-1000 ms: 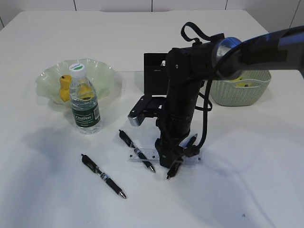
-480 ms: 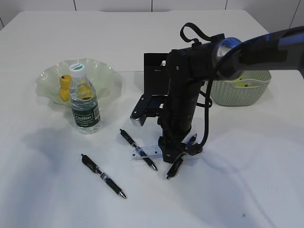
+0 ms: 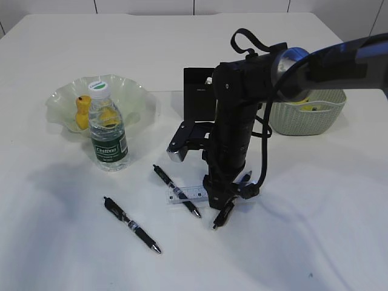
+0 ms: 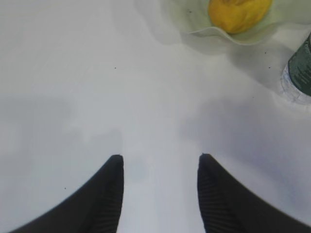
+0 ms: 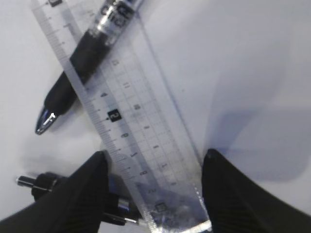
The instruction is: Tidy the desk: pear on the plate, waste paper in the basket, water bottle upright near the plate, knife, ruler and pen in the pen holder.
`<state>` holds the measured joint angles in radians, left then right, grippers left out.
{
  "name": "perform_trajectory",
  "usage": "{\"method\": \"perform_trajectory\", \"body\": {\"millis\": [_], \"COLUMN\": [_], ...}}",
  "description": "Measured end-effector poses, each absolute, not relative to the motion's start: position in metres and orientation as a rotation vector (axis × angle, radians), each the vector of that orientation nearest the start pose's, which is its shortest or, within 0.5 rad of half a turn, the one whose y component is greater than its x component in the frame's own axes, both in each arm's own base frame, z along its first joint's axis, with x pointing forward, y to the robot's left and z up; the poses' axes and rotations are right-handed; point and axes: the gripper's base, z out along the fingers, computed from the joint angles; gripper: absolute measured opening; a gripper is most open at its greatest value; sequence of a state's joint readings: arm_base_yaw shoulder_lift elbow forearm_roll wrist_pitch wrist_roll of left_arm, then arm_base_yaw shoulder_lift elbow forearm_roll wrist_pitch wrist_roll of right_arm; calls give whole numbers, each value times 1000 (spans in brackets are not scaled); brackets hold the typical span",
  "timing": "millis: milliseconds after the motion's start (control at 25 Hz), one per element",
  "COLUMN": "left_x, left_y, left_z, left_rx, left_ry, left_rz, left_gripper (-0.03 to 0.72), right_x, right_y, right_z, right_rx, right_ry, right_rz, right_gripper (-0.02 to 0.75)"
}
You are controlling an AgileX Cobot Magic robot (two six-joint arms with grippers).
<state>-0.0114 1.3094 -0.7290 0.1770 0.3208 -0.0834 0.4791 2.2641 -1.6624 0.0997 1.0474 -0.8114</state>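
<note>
My right gripper (image 5: pixel 153 155) (image 3: pixel 221 203) points down at the desk (image 3: pixel 291 242) with its jaws still open across the clear ruler (image 5: pixel 141 136) (image 3: pixel 185 194). The ruler's near end is tilted up; its far end rests over a black pen (image 5: pixel 90 58) (image 3: pixel 174 190). A dark slender item (image 3: pixel 223 215) (image 5: pixel 46 185), pen or knife, lies beside the fingers. A second pen (image 3: pixel 131 224) lies further left. The pear (image 3: pixel 82 112) (image 4: pixel 238 12) sits in the plate (image 3: pixel 130 91) (image 4: pixel 194 24). The water bottle (image 3: pixel 108 130) stands upright before it. The black pen holder (image 3: pixel 197 94) is behind the arm. Yellow waste paper (image 3: pixel 312 106) is in the basket (image 3: pixel 309 118). My left gripper (image 4: pixel 160 158) is open over bare desk.
The right arm and its cables (image 3: pixel 254 79) hide part of the pen holder. The bottle's base (image 4: pixel 299 73) stands at the right edge of the left wrist view. A seam (image 3: pixel 170 91) crosses the desk behind the plate.
The ruler has swung and tipped with my right gripper: its right end, flat on the desk a second ago, is raised behind the fingers. Its left end stays by the pen.
</note>
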Motion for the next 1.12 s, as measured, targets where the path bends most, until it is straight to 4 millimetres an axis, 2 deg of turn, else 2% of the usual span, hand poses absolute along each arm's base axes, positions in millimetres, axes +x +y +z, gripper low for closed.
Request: {"method": "perform_trajectory", "body": {"millis": [280,520,1120], "left_x": [258,258,258], "left_y": [2,2,2], "left_z": [241,241,241], "left_rx": [88,88,88], "left_ry": [2379,2379,2379], "left_rz": [101,101,101], "left_gripper": [348,348,348], "right_x": [387,386,383], "right_y": [210,210,209], "right_z": [121,121,121], "right_rx": [-1809,-1814,-1830], "right_ry": [2536,2548,2573], "right_rz": [136,146,165], "right_gripper": [442,280,275]}}
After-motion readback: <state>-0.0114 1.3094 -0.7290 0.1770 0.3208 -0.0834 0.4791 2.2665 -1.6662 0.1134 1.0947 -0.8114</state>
